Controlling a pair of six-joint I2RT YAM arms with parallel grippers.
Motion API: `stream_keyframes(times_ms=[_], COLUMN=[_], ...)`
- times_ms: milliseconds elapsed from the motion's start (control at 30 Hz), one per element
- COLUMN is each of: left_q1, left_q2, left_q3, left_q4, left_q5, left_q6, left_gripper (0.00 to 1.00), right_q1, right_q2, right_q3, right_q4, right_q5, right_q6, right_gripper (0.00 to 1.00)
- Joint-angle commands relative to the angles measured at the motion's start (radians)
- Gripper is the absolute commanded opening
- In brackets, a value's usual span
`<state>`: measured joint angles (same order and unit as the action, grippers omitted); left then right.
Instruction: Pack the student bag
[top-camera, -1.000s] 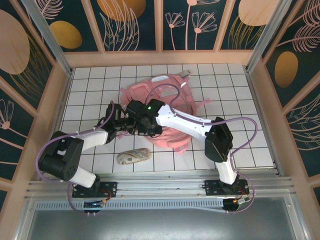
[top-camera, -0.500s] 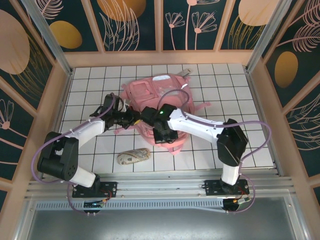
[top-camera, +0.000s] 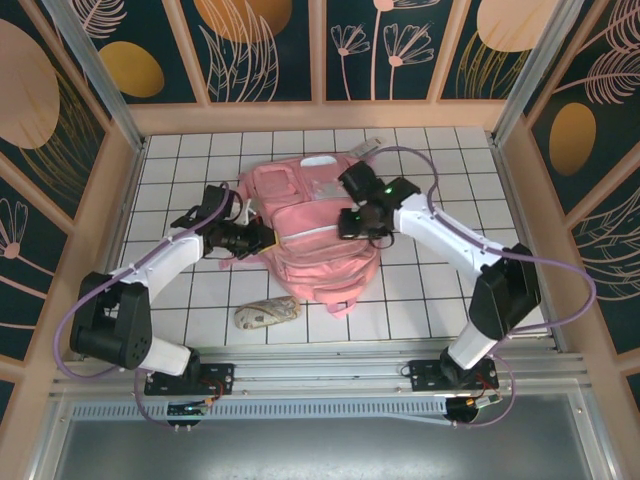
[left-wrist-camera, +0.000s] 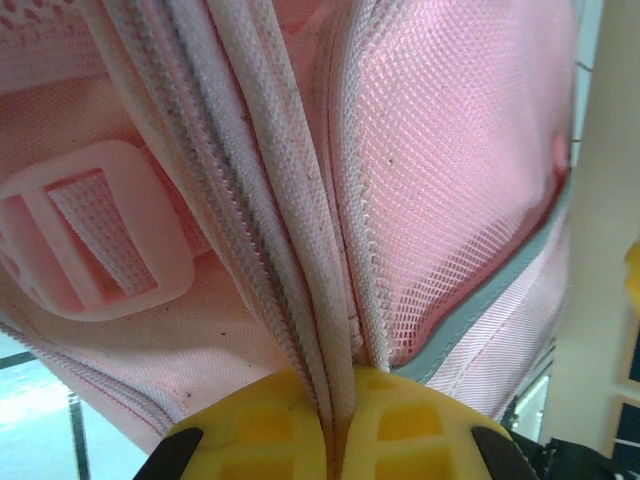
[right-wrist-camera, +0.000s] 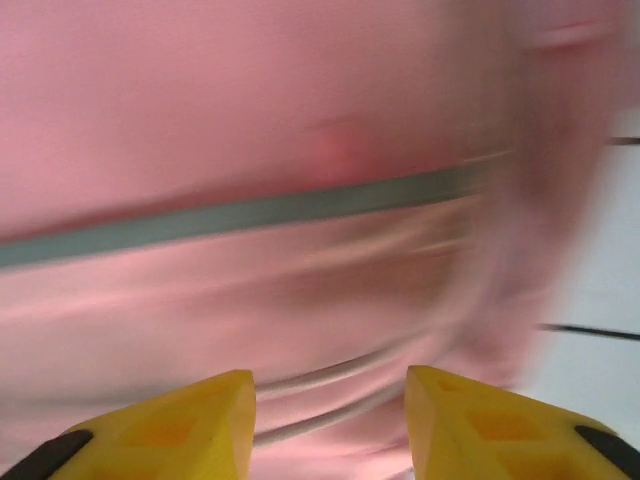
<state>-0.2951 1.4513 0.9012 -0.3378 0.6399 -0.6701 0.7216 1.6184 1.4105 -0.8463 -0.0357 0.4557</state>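
Mid-tabletop (top-camera: 440, 160), the student bag (top-camera: 320, 250) is lying flat, pockets up. My left hand (left-wrist-camera: 340, 425) is clamping fully closed on a folded seam at the bag's 9 o'clock edge. My right hand (right-wrist-camera: 330, 420) is hovering over its 2 o'clock side, jaws partly apart and gripping nothing. The fabric is looking soft, floppy and light, so I am judging seams and straps the surest holds.

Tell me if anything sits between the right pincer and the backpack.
Nothing visible does. The right pincer, jaws apart, faces the backpack directly, its pink fabric just ahead, with no other object between them.
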Motion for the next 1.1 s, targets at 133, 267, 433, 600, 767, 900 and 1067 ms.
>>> stream_keyframes(times_ms=[133, 267, 433, 600, 767, 900, 1067], left_q1=[0.000, -0.007, -0.013, -0.026, -0.040, -0.046, -0.048], left_q2=[-0.058, -0.060, -0.072, -0.087, -0.098, -0.108, -0.116], left_q3=[0.059, 0.066, 0.045, 0.033, 0.026, 0.015, 0.013], left_q4=[0.128, 0.137, 0.149, 0.163, 0.172, 0.181, 0.174], left_q5=[0.150, 0.146, 0.142, 0.139, 0.127, 0.123, 0.118], left_q6=[-0.160, -0.175, -0.187, -0.205, -0.221, -0.230, -0.226], left_gripper=[0.00, 0.00, 0.00, 0.00, 0.00, 0.00, 0.00], right_q1=[0.220, 0.286, 0.291, 0.295, 0.306, 0.311, 0.316], right_q2=[0.030, 0.123, 0.194, 0.259, 0.300, 0.312, 0.320], right_q3=[0.007, 0.080, 0.163, 0.255, 0.291, 0.311, 0.346], right_q4=[0.114, 0.054, -0.017, -0.102, -0.145, -0.170, -0.188], right_q5=[-0.274, -0.221, -0.133, -0.035, -0.004, 0.024, 0.035], right_q6=[0.116, 0.126, 0.170, 0.214, 0.228, 0.228, 0.220], right_gripper=[0.61, 0.61, 0.60, 0.56, 0.37, 0.14, 0.00])
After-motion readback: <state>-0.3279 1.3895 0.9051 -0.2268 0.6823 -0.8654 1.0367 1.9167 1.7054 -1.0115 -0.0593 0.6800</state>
